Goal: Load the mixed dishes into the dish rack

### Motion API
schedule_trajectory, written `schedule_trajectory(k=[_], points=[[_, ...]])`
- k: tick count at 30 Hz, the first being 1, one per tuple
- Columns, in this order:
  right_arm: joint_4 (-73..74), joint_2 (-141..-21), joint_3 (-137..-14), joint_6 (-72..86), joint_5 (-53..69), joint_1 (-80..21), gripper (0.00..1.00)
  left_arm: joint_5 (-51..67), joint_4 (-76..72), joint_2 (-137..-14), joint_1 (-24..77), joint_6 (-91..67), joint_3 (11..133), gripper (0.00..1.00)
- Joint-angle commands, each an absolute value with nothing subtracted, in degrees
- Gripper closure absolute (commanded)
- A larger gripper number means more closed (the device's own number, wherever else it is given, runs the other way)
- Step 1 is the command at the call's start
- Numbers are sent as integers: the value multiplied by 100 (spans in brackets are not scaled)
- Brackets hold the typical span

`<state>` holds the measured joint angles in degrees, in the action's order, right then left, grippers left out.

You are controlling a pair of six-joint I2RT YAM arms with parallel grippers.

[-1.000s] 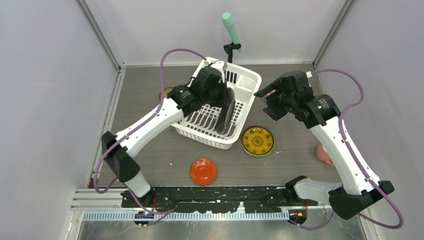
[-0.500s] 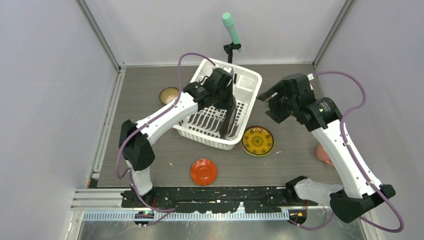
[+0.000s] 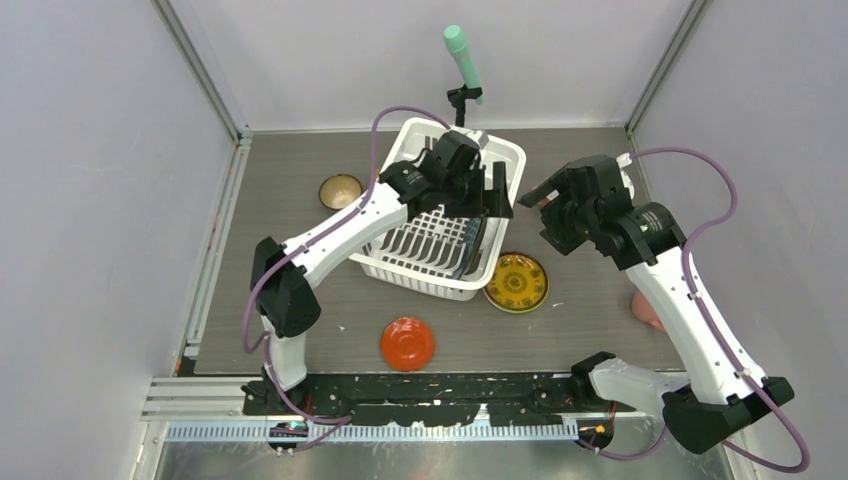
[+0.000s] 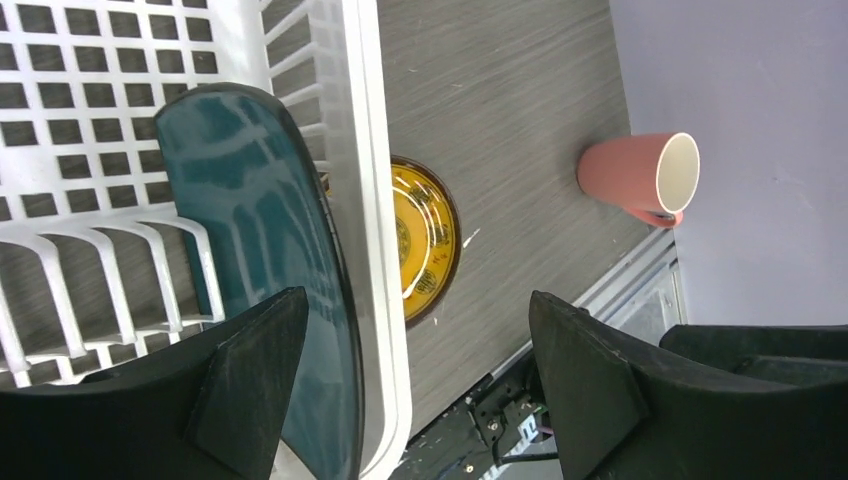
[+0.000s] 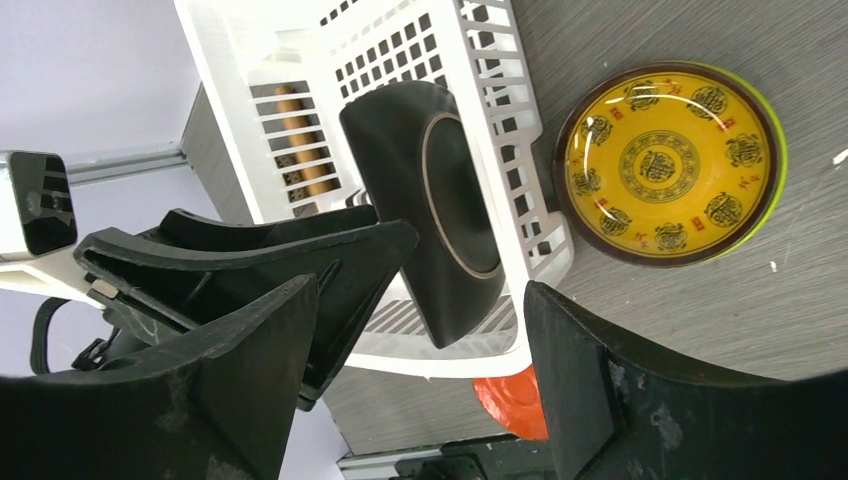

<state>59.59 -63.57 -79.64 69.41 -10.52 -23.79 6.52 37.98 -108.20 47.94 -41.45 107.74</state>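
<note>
Dark teal plate [image 4: 255,230] racked on edge in dish rack [image 4: 365,200], frame left. Left gripper [image 4: 418,300], right gripper [image 5: 420,290] wide open, empty. Next: rim-grasp yellow patterned plate [image 5: 668,163], upper right.

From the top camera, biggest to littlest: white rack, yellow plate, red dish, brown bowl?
1. white rack
2. yellow plate, only slightly bigger than the next
3. red dish
4. brown bowl

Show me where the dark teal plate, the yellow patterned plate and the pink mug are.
dark teal plate [image 4: 260,220], left wrist view, middle of its glossy face
yellow patterned plate [image 5: 670,165], right wrist view, centre medallion
pink mug [image 4: 625,175], left wrist view, its outer side wall
</note>
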Motion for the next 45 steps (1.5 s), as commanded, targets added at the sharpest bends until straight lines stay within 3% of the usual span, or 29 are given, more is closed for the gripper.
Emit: schedule_trajectory(k=[1, 7, 10, 18, 28, 32, 37, 45], points=[[5950, -6155, -7883, 6729, -1367, -2347, 18, 967, 3557, -10508, 4718, -4237, 10784, 15], [5827, -6297, -7609, 6448, -1000, -2347, 19, 1164, 3483, -9578, 3944, -3906, 10046, 13], [5557, -6306, -7372, 6456, -839, -2347, 20, 757, 3787, -9080, 3539, -3273, 9671, 8], [4687, -6452, -6500, 6415, -304, -2347, 22, 379, 4156, -8559, 2369, -2638, 8800, 9], [4609, -5995, -5912, 5202, -654, -2330, 21, -321, 3740, -8798, 2329, -2836, 7982, 20], [4365, -5800, -5688, 4902, -184, -2329, 21, -284, 3623, -8740, 2329, -2885, 7736, 38], [4086, -5883, -5562, 4748, 315, -2329, 22, -147, 3565, -8566, 2334, -2977, 7406, 51], [3600, -6210, -5454, 4889, 713, -2329, 23, -399, 3594, -7834, 2329, -2684, 7397, 38]])
